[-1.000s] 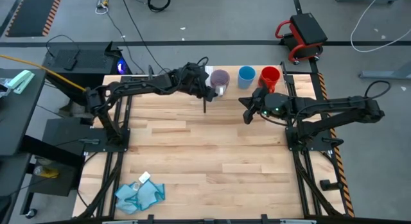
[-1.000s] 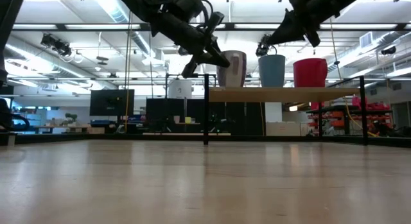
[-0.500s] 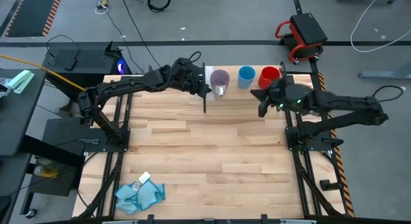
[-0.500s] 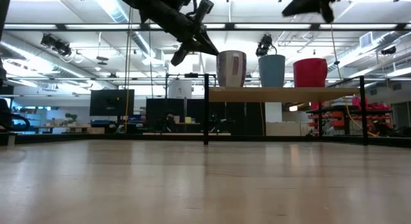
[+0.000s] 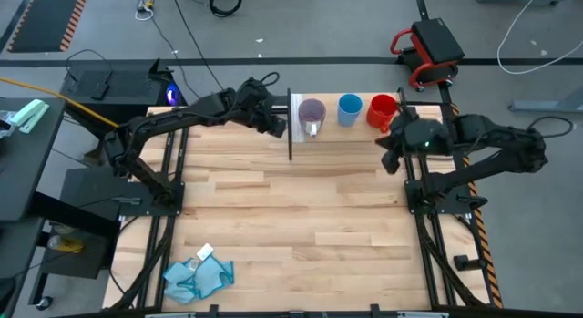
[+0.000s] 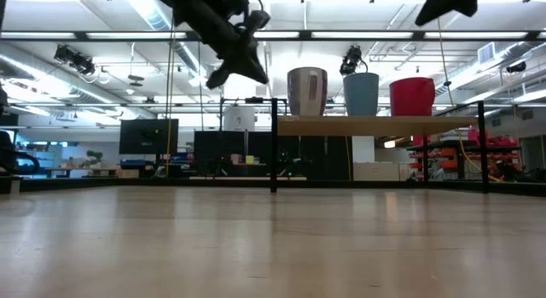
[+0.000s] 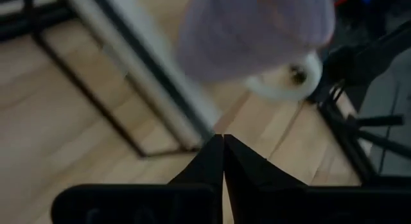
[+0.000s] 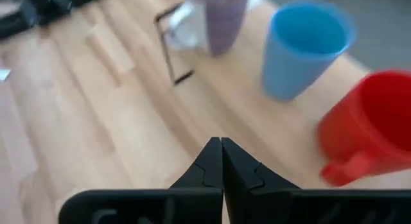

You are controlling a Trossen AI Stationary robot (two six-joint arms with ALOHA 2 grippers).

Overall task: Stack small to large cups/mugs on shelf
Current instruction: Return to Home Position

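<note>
Three cups stand on their bases in a row on the shelf [image 6: 375,123] at the table's far edge: the purple-grey mug [image 5: 311,112] on the left, the light-blue cup [image 5: 350,108] in the middle, the red mug [image 5: 383,109] on the right, handle toward the table's near side [image 8: 340,169]. My left gripper [image 5: 280,128] is shut and holds nothing, in the air just left of the purple-grey mug [image 7: 257,31]. My right gripper [image 5: 390,161] is shut and holds nothing, high up on the near side of the red mug [image 8: 366,124].
A dark post [image 5: 290,136] and a white panel [image 5: 297,103] mark the shelf's left end, close to my left gripper. A crumpled blue cloth [image 5: 199,274] lies at the table's near left corner. A red-and-black device [image 5: 426,49] sits on the floor beyond the table.
My left gripper has drawn back from the purple-grey mug toward the table's left edge and risen a little. My right gripper has risen and pulled back toward the table's right edge, away from the cups. The three cups have stayed in place.
</note>
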